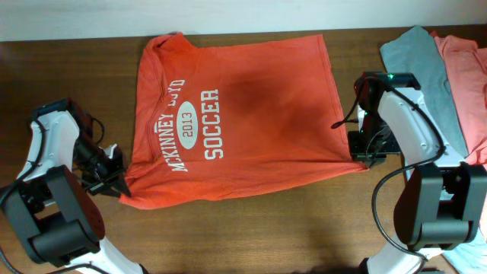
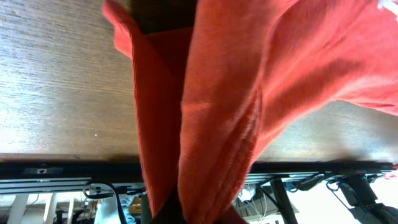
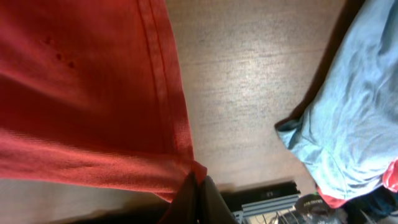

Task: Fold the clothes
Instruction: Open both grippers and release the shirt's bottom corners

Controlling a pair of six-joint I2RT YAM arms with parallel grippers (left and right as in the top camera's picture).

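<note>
Orange-red T-shirt (image 1: pixel 243 114) corner in right end effector (image 3: pixel 198 183)

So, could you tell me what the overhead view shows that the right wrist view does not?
Only the overhead view: the white soccer print on the orange-red T-shirt, and the left gripper at its corner. Only the right wrist view: the shirt's stitched hem pinched in the right gripper, seen close up. Both: the orange-red T-shirt, the grey T-shirt beside it and the wooden table.
</note>
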